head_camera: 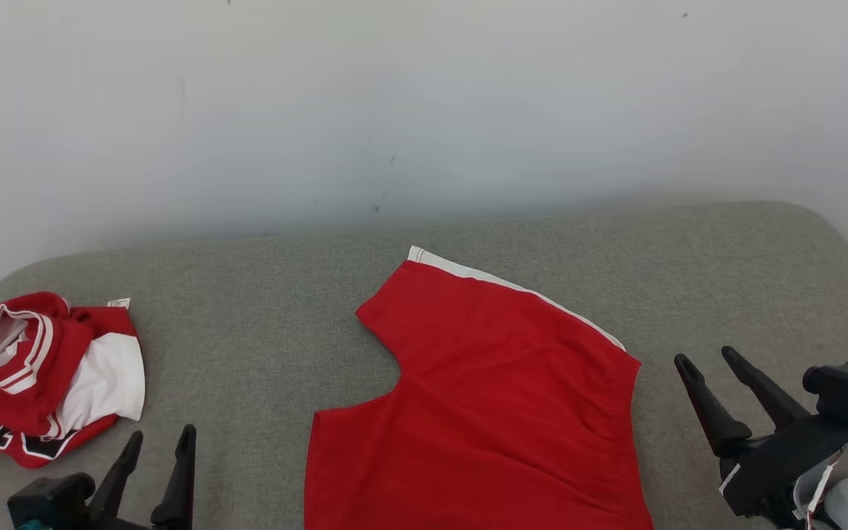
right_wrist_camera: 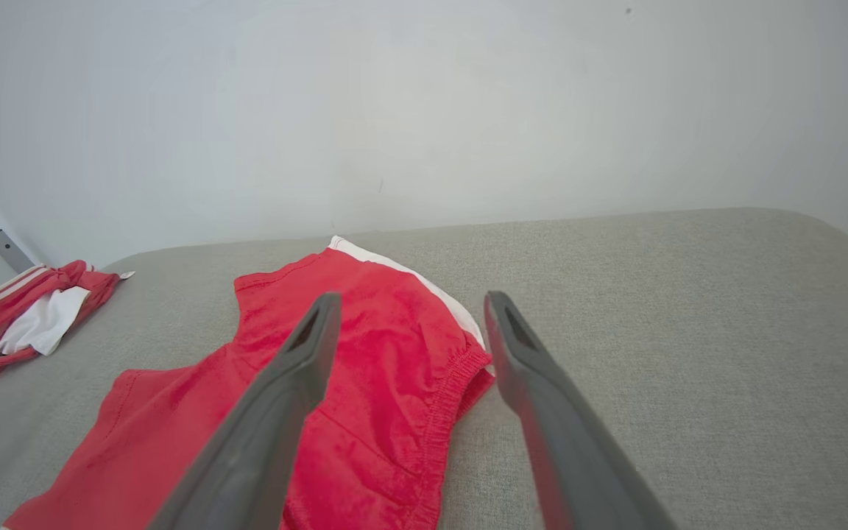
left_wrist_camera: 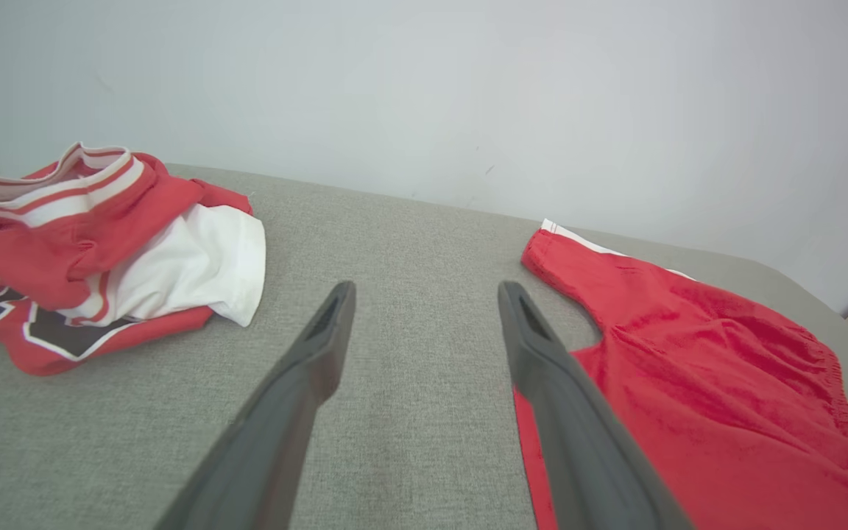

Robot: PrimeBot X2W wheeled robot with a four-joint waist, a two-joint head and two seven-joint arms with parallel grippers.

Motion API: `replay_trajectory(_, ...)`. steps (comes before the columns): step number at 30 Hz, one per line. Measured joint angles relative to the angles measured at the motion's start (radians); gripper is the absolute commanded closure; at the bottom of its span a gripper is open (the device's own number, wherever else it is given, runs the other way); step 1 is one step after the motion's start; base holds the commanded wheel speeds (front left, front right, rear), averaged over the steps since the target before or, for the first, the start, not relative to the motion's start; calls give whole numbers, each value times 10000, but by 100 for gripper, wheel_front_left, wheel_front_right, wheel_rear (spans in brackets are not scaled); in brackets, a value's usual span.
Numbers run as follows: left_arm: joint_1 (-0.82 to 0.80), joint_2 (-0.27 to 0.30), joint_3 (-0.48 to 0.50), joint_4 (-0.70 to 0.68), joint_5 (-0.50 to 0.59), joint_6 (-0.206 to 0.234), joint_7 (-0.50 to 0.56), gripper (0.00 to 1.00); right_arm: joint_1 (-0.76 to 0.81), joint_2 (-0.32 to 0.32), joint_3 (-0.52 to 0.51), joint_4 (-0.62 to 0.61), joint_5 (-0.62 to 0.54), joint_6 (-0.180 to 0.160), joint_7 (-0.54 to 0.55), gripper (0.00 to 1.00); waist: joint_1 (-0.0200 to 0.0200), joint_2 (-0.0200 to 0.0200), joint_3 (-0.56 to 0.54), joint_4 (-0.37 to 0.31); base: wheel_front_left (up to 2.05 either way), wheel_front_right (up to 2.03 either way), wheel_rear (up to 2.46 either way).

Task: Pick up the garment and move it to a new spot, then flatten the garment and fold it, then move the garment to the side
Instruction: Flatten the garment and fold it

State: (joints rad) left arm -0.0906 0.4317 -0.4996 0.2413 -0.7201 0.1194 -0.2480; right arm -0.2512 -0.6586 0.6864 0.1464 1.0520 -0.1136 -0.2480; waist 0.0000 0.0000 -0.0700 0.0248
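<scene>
1. While the red shorts (head_camera: 490,397) are lying spread on the grey cushion (head_camera: 247,294), centre-right and running off the near edge of the head view, both grippers are hanging clear of the cloth and touching nothing.
2. Left gripper (head_camera: 162,433) is standing with fingers parted and empty, to the left of the near leg. Right gripper (head_camera: 704,355) is likewise spread and empty, just right of the elastic waistband (right_wrist_camera: 450,412).
3. Crumpled red-and-white jersey (head_camera: 41,375) is sitting well apart at the far left and is not getting in the way.
4. Judgement: flattening is looking nearly done and folding is coming up. Faint ripples are showing near the elastic.
5. For a clean fold, each gripper should be coming in low and pinching a thin bite of edge, the left at a leg hem and the right at the waistband. Both should be lifting together and laying the half with the white side stripe (head_camera: 512,288) over the near half.
6. Risk: thin cloth bunching between the fingers, or a fingertip catching the cushion cover.
</scene>
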Motion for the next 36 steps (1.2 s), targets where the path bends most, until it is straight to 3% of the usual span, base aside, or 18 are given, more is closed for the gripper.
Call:
replay_trajectory(9,331,48,1014,-213,291,48,-36,0,-286,86,-702,219,-1603,-109,-2,0,1,0,47,-334,0,0,0)
replay_trajectory(16,465,-917,1837,-109,1055,48,-38,0,-6,828,-1741,788,-2324,-109,-48,0,1,1,145,-490,0,0,0)
replay_trajectory(20,523,-926,2276,-8,1358,50,-38,0,461,1317,-2351,813,-2782,-109,-71,0,0,0,242,-505,0,0,0)
replay_trajectory(27,686,-1475,2648,0,1879,50,-38,0,805,1871,-2955,855,-3482,-109,-71,0,0,0,353,-464,0,0,0)
replay_trajectory(36,844,-1881,3070,-75,2347,50,-38,0,1120,2211,-3547,777,-4213,-109,-71,0,0,0,385,-428,0,0,0)
